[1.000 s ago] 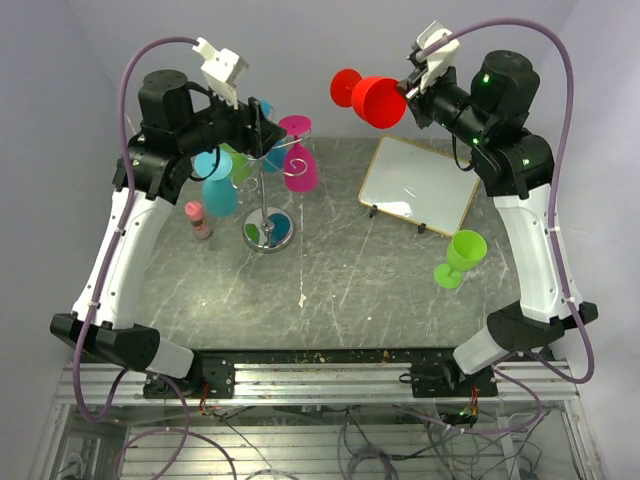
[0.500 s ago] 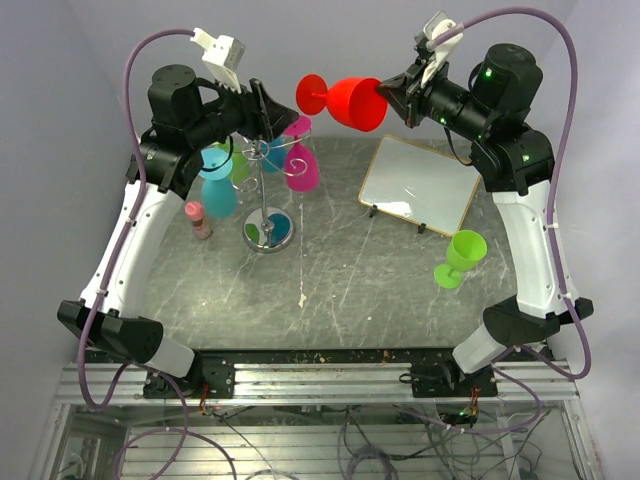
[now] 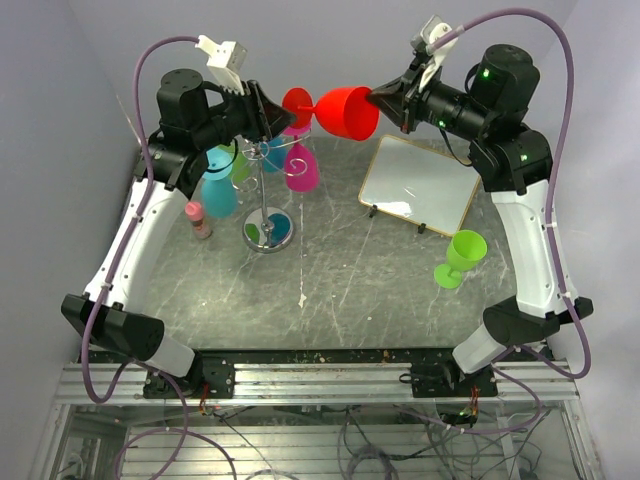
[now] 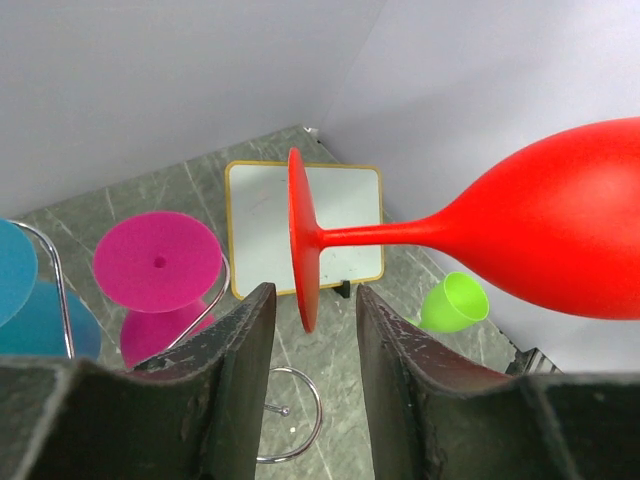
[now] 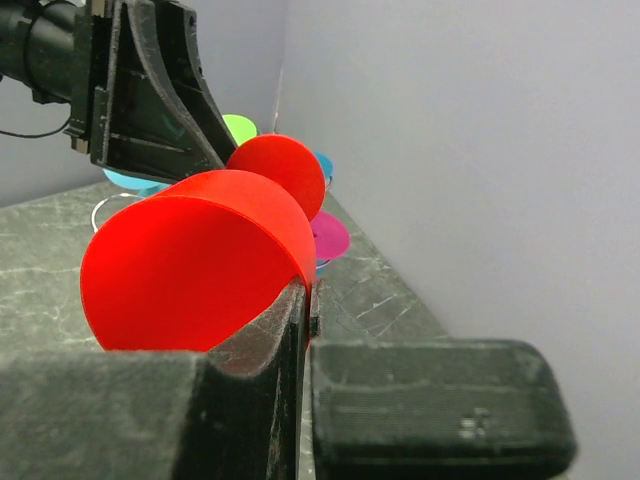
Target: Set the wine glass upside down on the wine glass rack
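Right pincer (image 3: 381,97) clamped on red glass (image 3: 347,112) rim; glass held sideways. Left pincer (image 4: 310,300) half open, its foot (image 4: 300,235) in the gap.

Red glass (image 4: 560,240): smooth, semi-matt plastic. Rack (image 3: 263,200): thin shiny metal wire. Table (image 3: 350,290): grey marbled, faint sheen. Whiteboard (image 3: 415,185): glossy white.

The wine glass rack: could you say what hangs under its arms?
A pink glass, light blue glass, parts of a green glass and teal glass; the left gripper covers the top.
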`<state>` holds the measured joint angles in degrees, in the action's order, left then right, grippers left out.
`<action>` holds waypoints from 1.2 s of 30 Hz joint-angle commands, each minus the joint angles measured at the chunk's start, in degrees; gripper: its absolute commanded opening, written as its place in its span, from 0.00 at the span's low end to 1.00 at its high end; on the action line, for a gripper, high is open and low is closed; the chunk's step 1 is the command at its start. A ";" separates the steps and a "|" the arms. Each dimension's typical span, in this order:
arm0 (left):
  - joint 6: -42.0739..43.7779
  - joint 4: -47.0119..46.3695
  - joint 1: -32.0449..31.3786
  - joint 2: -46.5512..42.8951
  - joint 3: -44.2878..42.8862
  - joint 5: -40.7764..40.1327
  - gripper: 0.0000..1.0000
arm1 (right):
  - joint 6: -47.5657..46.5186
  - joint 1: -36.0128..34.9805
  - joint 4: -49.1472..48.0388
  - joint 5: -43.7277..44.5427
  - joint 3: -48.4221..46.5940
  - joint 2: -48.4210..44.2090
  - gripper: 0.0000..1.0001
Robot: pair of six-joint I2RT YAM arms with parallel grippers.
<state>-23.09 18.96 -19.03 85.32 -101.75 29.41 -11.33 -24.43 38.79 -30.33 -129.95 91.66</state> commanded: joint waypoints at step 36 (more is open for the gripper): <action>-5.82 -6.93 5.35 -2.86 2.18 3.32 0.07 | -2.43 1.60 -0.94 -3.74 6.34 -4.78 0.50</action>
<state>-27.14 15.20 -15.35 84.64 -99.81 32.80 -12.88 -23.44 38.04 -33.10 -124.09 89.45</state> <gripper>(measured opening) 0.081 0.368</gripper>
